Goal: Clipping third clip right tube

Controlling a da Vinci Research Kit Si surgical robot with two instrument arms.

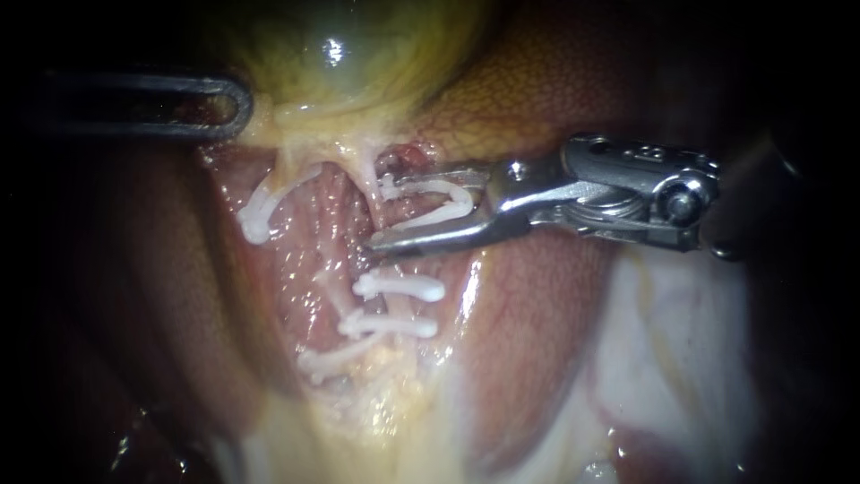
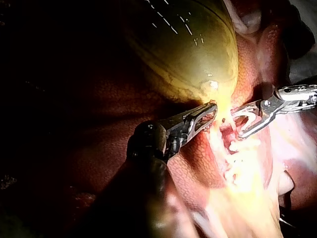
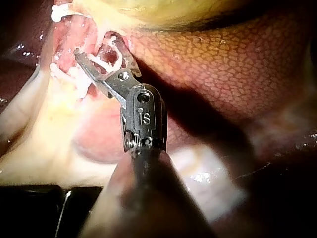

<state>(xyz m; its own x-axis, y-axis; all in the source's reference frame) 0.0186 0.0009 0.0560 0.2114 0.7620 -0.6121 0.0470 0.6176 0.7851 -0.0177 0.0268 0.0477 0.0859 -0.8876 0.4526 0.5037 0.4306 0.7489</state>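
My right instrument (image 1: 383, 211) comes in from the right, its jaws spread wide and holding an open white clip (image 1: 432, 202) between them. The clip's mouth sits at the right tube (image 1: 369, 179), just below the yellow-green gallbladder (image 1: 349, 54). Two shut white clips (image 1: 399, 287) lie lower along the same tube. In the right wrist view the jaws (image 3: 96, 44) carry the clip (image 3: 106, 62) up against the pale tube. My left instrument (image 1: 237, 103) is at the upper left, shut on tissue at the gallbladder's neck; its own wrist view shows these jaws (image 2: 212, 111) pinching yellow tissue.
Two other white clips sit on the left tube. Mottled brown liver (image 1: 537, 90) lies behind the right instrument. Pale fatty tissue (image 1: 663, 358) spreads at the lower right. Wet red tissue (image 1: 322, 224) lies between the two tubes.
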